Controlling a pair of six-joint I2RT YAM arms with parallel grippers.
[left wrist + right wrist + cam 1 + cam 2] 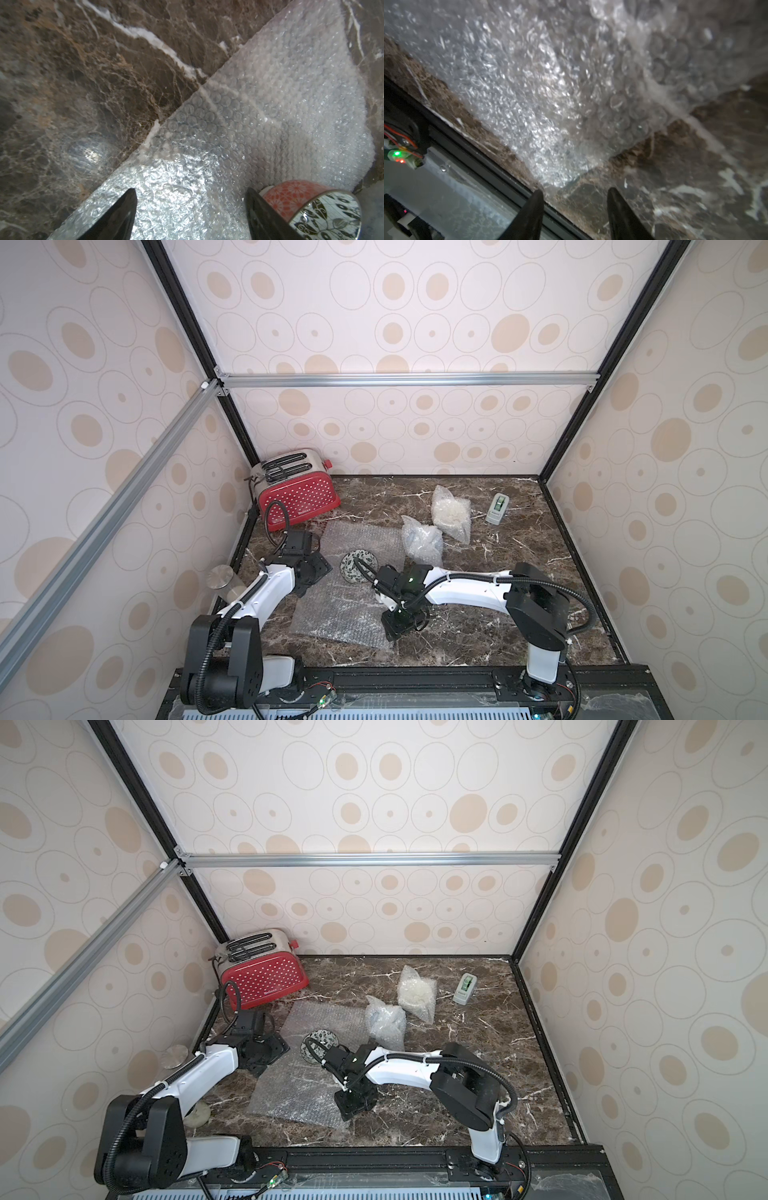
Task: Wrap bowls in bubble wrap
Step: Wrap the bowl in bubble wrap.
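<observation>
One sheet of bubble wrap [353,605] lies flat on the marble table in both top views. A bowl [359,567] with a black leaf pattern inside and a red flowered outside stands on the sheet's far half. My left gripper [190,193] hangs open over the sheet, and the bowl [311,207] sits just outside one fingertip, not between the jaws. At the sheet's near right corner [552,178] my right gripper [575,192] is open above bare marble, holding nothing. Two bowls show only as bubble-wrapped bundles [422,541] [451,512] behind the right arm.
A red toaster [297,493] stands at the back left. A grey tape dispenser [497,509] lies at the back right. A metal-lidded cylinder [220,578] stands by the left wall. A black rail [483,149] edges the table's front.
</observation>
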